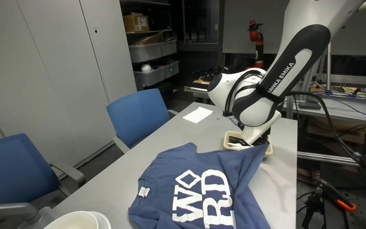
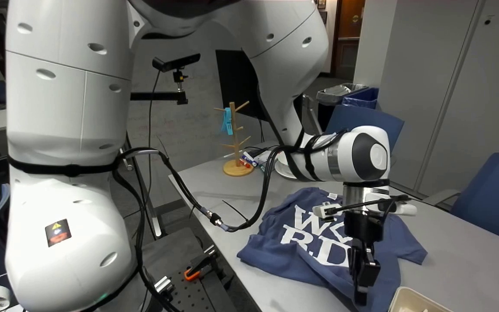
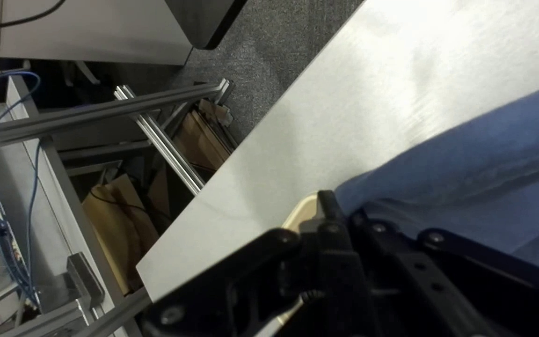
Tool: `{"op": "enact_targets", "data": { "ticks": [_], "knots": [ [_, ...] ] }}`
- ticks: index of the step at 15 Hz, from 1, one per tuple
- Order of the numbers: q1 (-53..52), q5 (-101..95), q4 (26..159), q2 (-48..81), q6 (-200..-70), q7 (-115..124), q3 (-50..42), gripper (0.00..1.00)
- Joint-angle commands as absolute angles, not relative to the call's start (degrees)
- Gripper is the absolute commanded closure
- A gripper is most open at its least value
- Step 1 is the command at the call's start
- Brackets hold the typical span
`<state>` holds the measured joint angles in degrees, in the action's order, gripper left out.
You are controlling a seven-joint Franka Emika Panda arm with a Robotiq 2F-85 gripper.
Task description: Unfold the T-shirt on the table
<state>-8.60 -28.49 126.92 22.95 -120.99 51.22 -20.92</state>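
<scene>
Unfolding of a T-shirt (image 1: 199, 187) by its edge. We find it on the desk (image 1: 278, 178), its white lettering (image 1: 204, 183) uppermost; in an exterior view the collar (image 1: 152, 184) and small tag (image 1: 144, 191) lie at the left, while a corner (image 1: 260, 152) at the far right is raised from the surface. The jaws of the arm (image 1: 284, 76) are pressed together on this corner, pinching it; in the wrist view the cloth narrows to a gather at their tips. We take the held part to be an end of the hem, since it lies away from the collar. Gripping there is sensible, in our judgement: an outer edge, once lifted, parts from any layer below, and the weight of cloth resting on the desk anchors the rest against the pull. The slanting fold (image 1: 243, 181), which runs from the grip toward the near side, seems to mark the line of tension. One sleeve (image 2: 414, 251) lies spread at the right in an exterior view; its counterpart we cannot make out. We judge the work well advanced but unfinished, with the near right part left to be drawn flat. The cream bin (image 1: 227, 143) stands just beside the raised corner, and whether the two touch we cannot tell; a low swing could catch its rim. In an exterior view a wooden stand (image 2: 235, 143) occupies the far left of the desk, presumably kept there as it plays no part in the handling.
</scene>
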Motion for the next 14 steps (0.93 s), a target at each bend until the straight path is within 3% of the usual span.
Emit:
{"op": "enact_targets", "data": {
  "ticks": [1,3,4,6,14],
  "knots": [
    [-7.19,-32.03,127.74,20.65,-116.01,55.78,-18.82,0.99],
    [-6.98,-33.06,127.42,20.54,-113.06,56.75,-18.11,0.99],
    [-6.64,-33.12,127.32,20.46,-111.96,56.83,-17.54,0.71],
    [-6.12,-33.49,127.35,20.24,-110.83,56.81,-16.69,0.63],
    [-5.05,-47.53,127.27,20.04,-109.62,57.05,-14.89,0.01]
  ]
}}
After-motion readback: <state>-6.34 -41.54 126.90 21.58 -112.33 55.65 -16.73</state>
